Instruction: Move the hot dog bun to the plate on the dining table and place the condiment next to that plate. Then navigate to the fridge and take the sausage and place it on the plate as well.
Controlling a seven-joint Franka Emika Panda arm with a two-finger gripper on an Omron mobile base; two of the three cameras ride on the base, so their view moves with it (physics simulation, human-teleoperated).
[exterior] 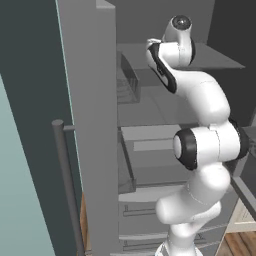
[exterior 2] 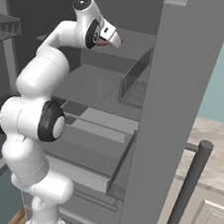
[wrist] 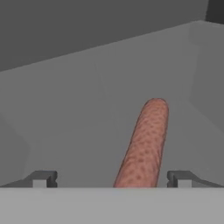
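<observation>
Sausage [wrist: 144, 146]: reddish-brown, speckled, lying flat on a grey shelf [wrist: 78, 109] inside the fridge [exterior: 95, 125]. In the hand view it runs from the bottom edge, between the two finger tips, up and slightly right to a rounded far end. It sits closer to the right tip than to the left one.

Gripper [wrist: 111, 179]: jaws spread wide, one dark tip on each side of the sausage's near part. Neither tip touches the sausage; a gap of shelf shows on both sides. Nothing is held.

Shelf: plain grey, rising to a back wall at the far side; a side wall stands at the right in the hand view.

Arm: in the left base view it rises from the lower right and bends up with the wrist reaching into the upper fridge compartment. In the right base view the hand [exterior 2: 107, 33] points right and slightly down over the upper shelf, with a bit of reddish colour just at its tip.

Fridge: door [exterior 2: 173, 117] open, its edge near the camera, with a long dark vertical handle [exterior: 67, 190]. Lower shelves and drawers [exterior 2: 94, 146] lie below the hand. A clear bin [exterior: 127, 80] stands on a shelf to the left of the wrist in the left base view.
</observation>
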